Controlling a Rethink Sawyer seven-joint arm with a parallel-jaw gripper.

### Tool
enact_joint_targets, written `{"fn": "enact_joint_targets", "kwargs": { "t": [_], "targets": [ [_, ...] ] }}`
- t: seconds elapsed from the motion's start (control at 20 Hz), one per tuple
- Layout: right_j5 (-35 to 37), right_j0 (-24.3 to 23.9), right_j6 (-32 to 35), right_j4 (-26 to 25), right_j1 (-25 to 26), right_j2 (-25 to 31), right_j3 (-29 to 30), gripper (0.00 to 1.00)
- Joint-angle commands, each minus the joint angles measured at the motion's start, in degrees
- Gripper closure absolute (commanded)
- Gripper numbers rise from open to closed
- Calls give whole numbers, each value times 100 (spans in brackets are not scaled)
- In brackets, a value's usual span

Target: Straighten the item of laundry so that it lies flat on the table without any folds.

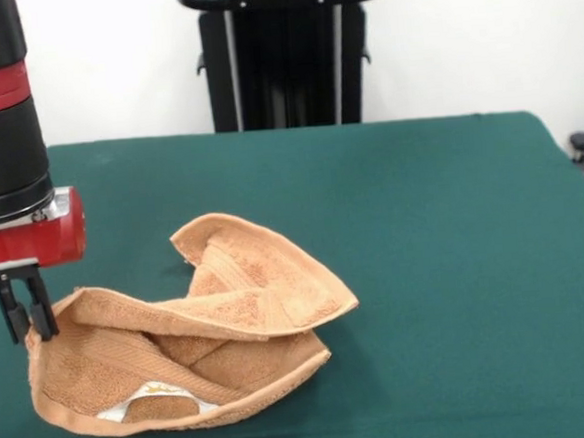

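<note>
Since the table (pixel 452 218) is broad and bare green felt around the work, nothing crowds the job; risk sits in the cloth itself. Order below: table, arm, towel, jaws, label.

Arm: red and black, comes down at the picture's left side, wrist low over the felt.

The item of laundry (pixel 248 302): orange-tan terry towel, lying left of centre toward the near edge. Folded over itself; an upper flap rides across a lower layer, and a pocket gapes between the two. Far corner turned up in a curl. Not flat, folds plenty.

Gripper (pixel 28 320): at the towel's left edge, jaws narrow, tips right at the hem. Cannot tell whether cloth is actually pinched between them or merely touched.

Label (pixel 149 397): white with a gold mark, peeking out low in the pocket.

What could go wrong, as judgement:
- If only the top layer is caught, a pull may drag the whole bundle along the felt instead of opening it.
- If both layers are caught, the fold travels with the pull and stays.
- A thin hem grip may slip loose mid-pull.
- Pulling further left may take cloth toward the table edge.

Containers: none seen.
</note>
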Motion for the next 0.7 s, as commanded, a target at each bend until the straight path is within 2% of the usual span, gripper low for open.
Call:
{"fn": "enact_joint_targets", "kwargs": {
  "t": [0.05, 0.7],
  "targets": [
    [369, 247, -1321, -118, 212, 348, -89, 100],
    [378, 177, -1380, -90, 184, 354, -74, 100]
  ]
}}
